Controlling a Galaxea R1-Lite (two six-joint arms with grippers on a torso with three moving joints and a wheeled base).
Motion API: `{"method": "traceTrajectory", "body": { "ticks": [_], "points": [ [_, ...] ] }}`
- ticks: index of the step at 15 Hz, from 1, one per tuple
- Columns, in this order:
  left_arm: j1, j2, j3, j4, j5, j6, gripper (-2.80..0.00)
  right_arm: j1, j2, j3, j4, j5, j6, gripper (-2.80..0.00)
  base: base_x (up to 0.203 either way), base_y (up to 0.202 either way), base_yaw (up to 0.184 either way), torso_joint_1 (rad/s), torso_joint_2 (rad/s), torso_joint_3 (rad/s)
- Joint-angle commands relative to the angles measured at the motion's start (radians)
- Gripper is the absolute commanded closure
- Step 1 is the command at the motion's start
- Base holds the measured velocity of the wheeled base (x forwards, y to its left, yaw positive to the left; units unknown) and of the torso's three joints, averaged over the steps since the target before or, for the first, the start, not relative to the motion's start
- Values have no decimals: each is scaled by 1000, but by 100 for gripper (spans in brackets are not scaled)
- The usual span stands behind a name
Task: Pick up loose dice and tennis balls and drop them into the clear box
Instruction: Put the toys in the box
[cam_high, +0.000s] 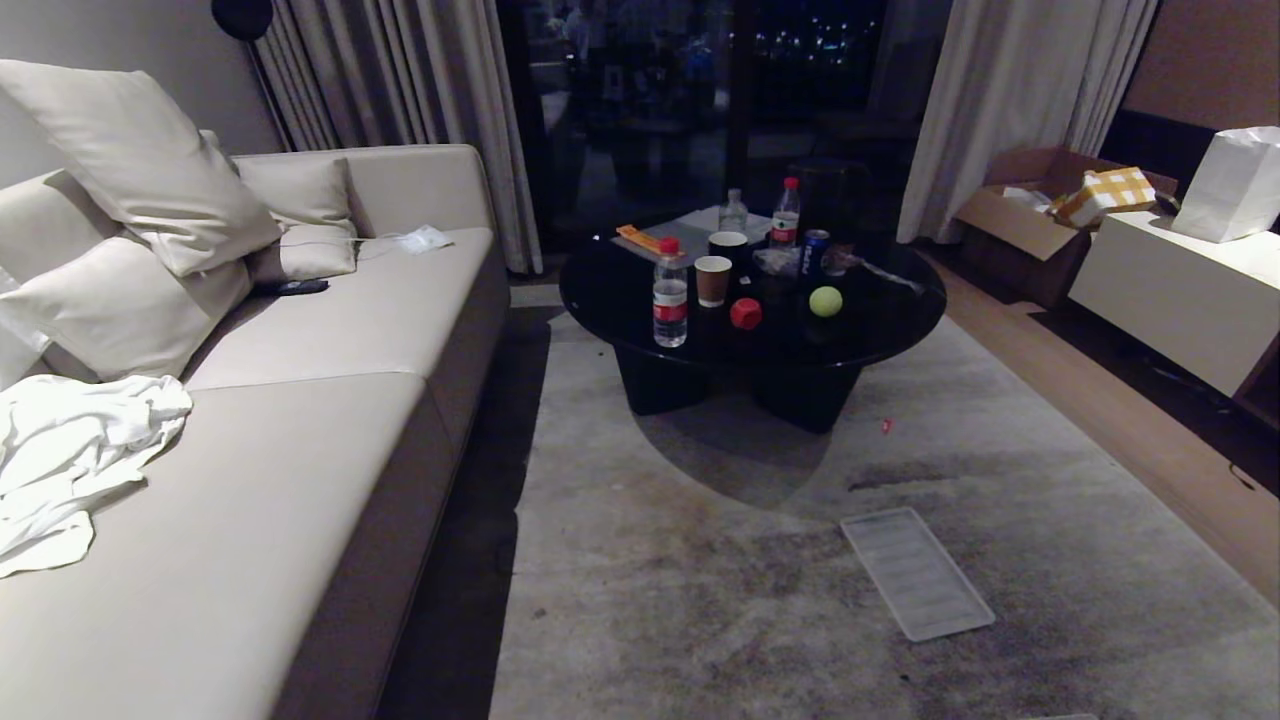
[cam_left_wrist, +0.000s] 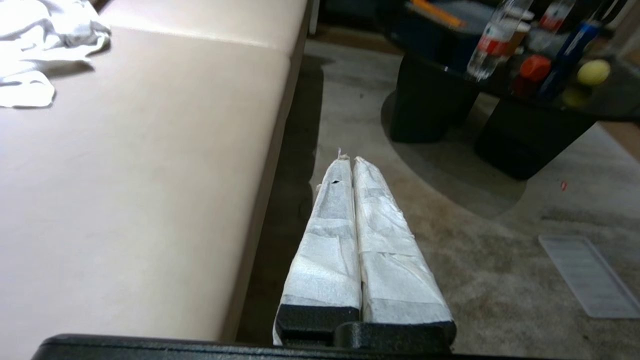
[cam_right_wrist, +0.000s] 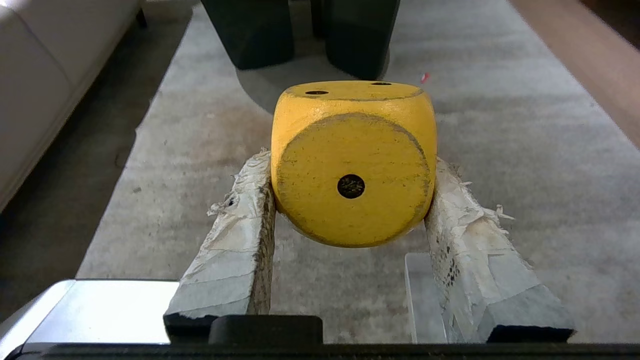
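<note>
My right gripper (cam_right_wrist: 350, 167) is shut on a yellow die (cam_right_wrist: 352, 125), held above the grey rug with a one-dot face towards the camera. A red die (cam_high: 745, 313) and a yellow-green tennis ball (cam_high: 825, 300) lie on the black round table (cam_high: 880, 325); both also show in the left wrist view, the red die (cam_left_wrist: 535, 67) and the tennis ball (cam_left_wrist: 593, 72). My left gripper (cam_left_wrist: 350, 161) is shut and empty, hanging beside the sofa edge. A pale glossy rounded corner (cam_right_wrist: 100, 310) shows under the right gripper; I cannot tell whether it is the clear box. Neither arm is in the head view.
Water bottles (cam_high: 670, 300), paper cups (cam_high: 713, 280) and a can (cam_high: 816, 250) crowd the table. A flat ribbed clear lid (cam_high: 915, 572) lies on the rug (cam_high: 700, 560). The beige sofa (cam_high: 300, 420) with pillows and a white cloth (cam_high: 70, 450) runs along the left. A low white cabinet (cam_high: 1180, 300) stands at the right.
</note>
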Motion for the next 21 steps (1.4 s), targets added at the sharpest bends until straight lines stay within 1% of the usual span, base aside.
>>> {"method": "traceTrajectory", "body": {
  "ticks": [1, 4, 11, 21],
  "points": [
    [0, 1, 0, 0, 1, 0, 0, 0, 1, 0, 1, 0, 0, 0, 0, 0, 0, 2, 2, 207],
    [0, 0, 0, 0, 1, 0, 0, 0, 1, 0, 1, 0, 1, 0, 0, 0, 0, 4, 1, 171],
    [0, 1, 0, 0, 0, 2, 0, 0, 1, 0, 1, 0, 1, 0, -1, 0, -12, 1, -2, 20],
    [0, 1, 0, 0, 1, 2, 0, 0, 1, 0, 1, 0, 1, 0, 1, 10, -163, 2, 3, 3]
  ]
}}
